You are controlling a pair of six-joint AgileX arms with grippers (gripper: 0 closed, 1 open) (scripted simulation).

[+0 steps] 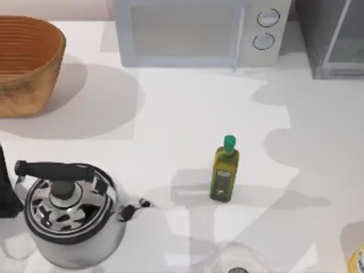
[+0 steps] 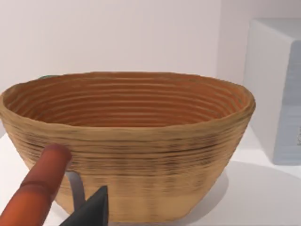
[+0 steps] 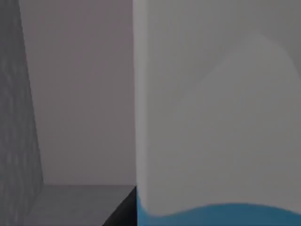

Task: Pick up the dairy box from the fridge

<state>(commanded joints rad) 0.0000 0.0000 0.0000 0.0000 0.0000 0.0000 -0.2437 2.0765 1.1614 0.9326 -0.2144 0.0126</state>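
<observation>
Filling the right of my right wrist frame, the dairy box point(image 3: 216, 117) sits inside the fridge point(image 3: 14, 117); I judge it light, smooth-sided, crushable, best taken mid-body, though I cannot tell either end effector's state.

Oil bottle point(image 1: 224, 169) upright, kettle point(image 1: 68, 219) well left.

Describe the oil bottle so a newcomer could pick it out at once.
Start at the microwave along the table's far edge, then come toward the near edge, right of the kettle. The oil bottle stands alone there: small, olive-yellow, with a green cap, the only bottle in sight.
</observation>
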